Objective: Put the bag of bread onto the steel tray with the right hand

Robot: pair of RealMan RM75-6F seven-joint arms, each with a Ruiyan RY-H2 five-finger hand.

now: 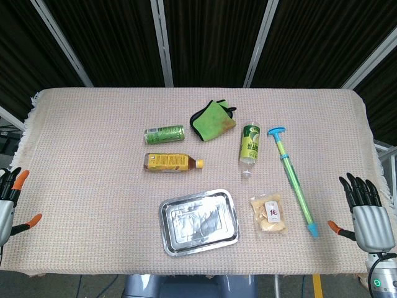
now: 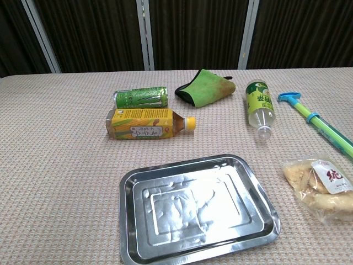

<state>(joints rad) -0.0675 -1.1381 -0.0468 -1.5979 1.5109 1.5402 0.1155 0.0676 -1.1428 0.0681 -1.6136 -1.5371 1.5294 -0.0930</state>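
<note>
The bag of bread (image 1: 268, 214) (image 2: 321, 187) is a clear packet with a white label, lying flat on the cloth just right of the steel tray (image 1: 199, 221) (image 2: 196, 207). The tray is shiny and holds nothing. My right hand (image 1: 367, 211) hovers at the table's right edge, well right of the bag, fingers spread and holding nothing. My left hand (image 1: 8, 202) sits at the far left edge, fingers apart and empty. Neither hand shows in the chest view.
A blue-green pump stick (image 1: 292, 180) lies between the bag and my right hand. Behind the tray lie a yellow drink bottle (image 1: 172, 162), a green can (image 1: 164, 134), a green cloth (image 1: 213, 120) and a clear green-label bottle (image 1: 249, 144).
</note>
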